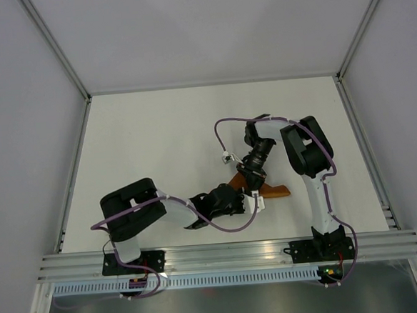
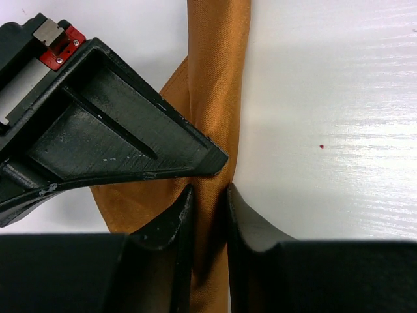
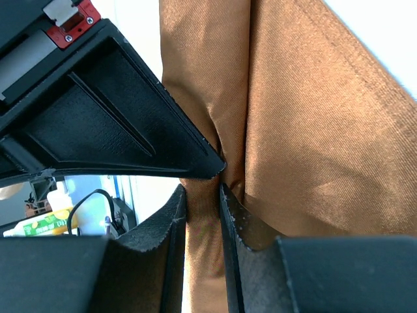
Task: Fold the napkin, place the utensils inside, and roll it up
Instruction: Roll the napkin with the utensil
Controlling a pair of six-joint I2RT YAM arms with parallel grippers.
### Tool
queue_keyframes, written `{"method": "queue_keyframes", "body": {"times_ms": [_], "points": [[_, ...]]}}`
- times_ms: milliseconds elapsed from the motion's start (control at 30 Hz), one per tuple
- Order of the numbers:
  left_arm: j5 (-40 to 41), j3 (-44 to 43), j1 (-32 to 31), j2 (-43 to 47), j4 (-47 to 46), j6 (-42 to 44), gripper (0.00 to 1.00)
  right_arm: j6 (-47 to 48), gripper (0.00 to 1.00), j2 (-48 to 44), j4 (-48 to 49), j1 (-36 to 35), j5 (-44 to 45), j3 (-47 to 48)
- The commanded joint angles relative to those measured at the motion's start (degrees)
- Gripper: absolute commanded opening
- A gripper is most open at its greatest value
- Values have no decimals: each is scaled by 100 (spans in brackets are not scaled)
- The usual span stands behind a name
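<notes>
I'm looking at 1 napkin, rust-brown, bunched up mid-right on the table. 2 arms are meeting over it: L arm and R arm. On the top cam only 2 small bits of cloth are poking out from under the wrists.

L gripper: its 2 fingers are pinching a narrow fold of the napkin, w/ fabric filling the slot btw them. The strip is running away from the cam across the white tabletop, and a wider flap is spreading out to the left under the gripper body.

R gripper: also 2 fingers, squeezing a gathered ridge of the same cloth, jaws nearly together w/ fabric wedged in. A broad sheet is spreading to the right of that pinch; can't tell if it's off the table.

I'm also counting 2 purple cables, 1 per arm, and 1 tiny red speck on the table.
</notes>
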State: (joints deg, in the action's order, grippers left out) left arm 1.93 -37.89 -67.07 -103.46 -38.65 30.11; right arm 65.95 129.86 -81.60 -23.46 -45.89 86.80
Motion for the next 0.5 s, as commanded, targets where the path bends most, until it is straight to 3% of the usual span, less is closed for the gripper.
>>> {"method": "queue_keyframes", "body": {"times_ms": [0,167,467], "points": [[-552,-158,202,-17,138,-452,2,260,22,145,1313,26,933,-146],[-1421,-157,668,133,420,-1023,2,49,35,-452,1551,228,661,-217],[-2873,-579,1494,-104,1166,-1973,2,-346,39,-1314,1524,1036,81,188]]}}
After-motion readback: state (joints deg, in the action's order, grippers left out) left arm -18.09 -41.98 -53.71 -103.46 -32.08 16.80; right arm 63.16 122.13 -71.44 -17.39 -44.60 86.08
